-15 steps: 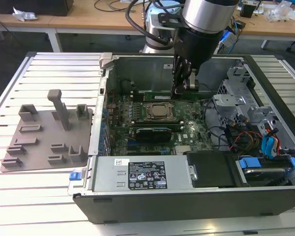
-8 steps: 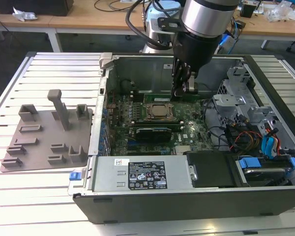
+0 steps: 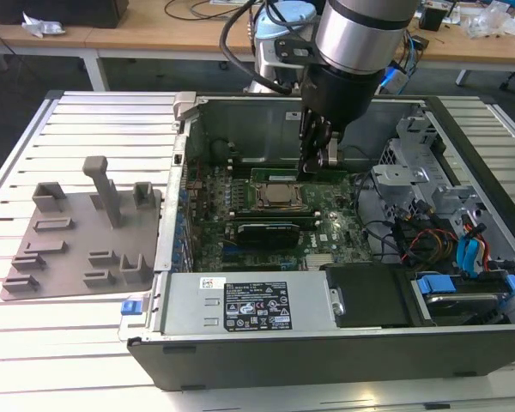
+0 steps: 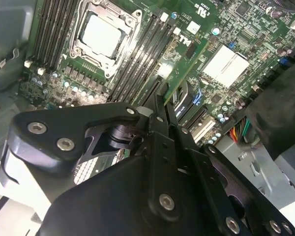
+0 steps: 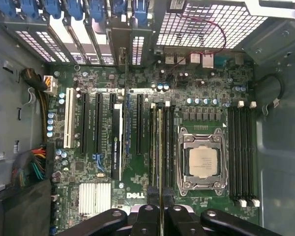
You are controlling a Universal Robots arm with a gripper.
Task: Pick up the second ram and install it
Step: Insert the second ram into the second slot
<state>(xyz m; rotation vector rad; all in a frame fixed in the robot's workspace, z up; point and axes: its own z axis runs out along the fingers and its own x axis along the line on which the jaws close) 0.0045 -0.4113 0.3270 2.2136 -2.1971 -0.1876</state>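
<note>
Clamping the second ram, claw over motherboard

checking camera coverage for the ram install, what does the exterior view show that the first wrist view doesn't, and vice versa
Exterior view adds: the grey tray of blocks on the slatted table at the exterior view's left, the power supply, and the arm reaching down into the case. First wrist view adds: the mesh vent grille and the long white slot. Shared: the processor socket, the black card, and the gripper shut on the second ram along the memory slots beside the socket.
</note>
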